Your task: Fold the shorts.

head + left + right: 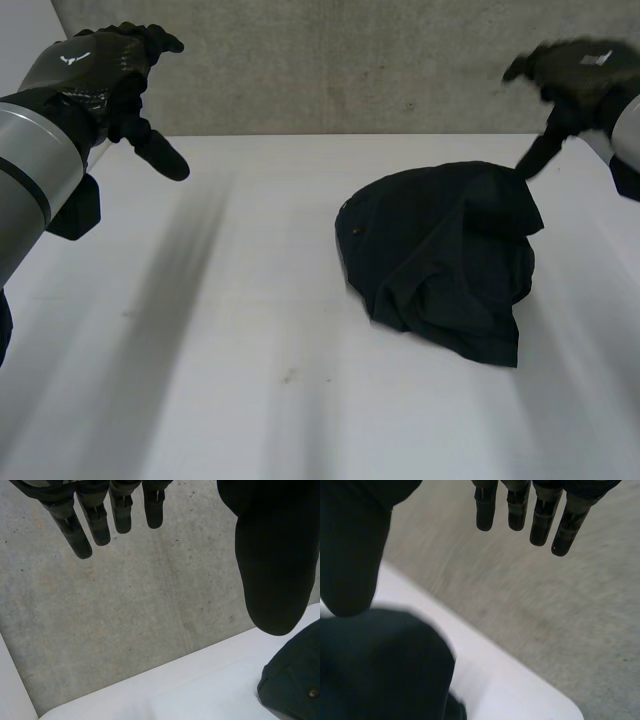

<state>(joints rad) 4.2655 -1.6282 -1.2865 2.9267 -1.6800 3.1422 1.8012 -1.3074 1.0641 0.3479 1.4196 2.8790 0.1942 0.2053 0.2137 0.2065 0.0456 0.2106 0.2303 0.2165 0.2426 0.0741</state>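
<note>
Dark shorts (445, 255) lie crumpled in a heap on the white table (200, 350), right of its middle. My left hand (105, 70) hangs in the air over the table's far left, fingers straight and thumb spread, holding nothing. In its wrist view the fingers (85, 520) point at the grey wall, and a corner of the shorts (295, 680) with a small button lies below the thumb. My right hand (580, 75) hovers above the far right, open, its thumb close over the heap's far edge. Under its thumb the right wrist view shows the shorts (380, 665), with the fingers (540, 510) straight.
A grey concrete wall (350, 70) stands right behind the table's far edge. The table's left half and its front are bare white surface.
</note>
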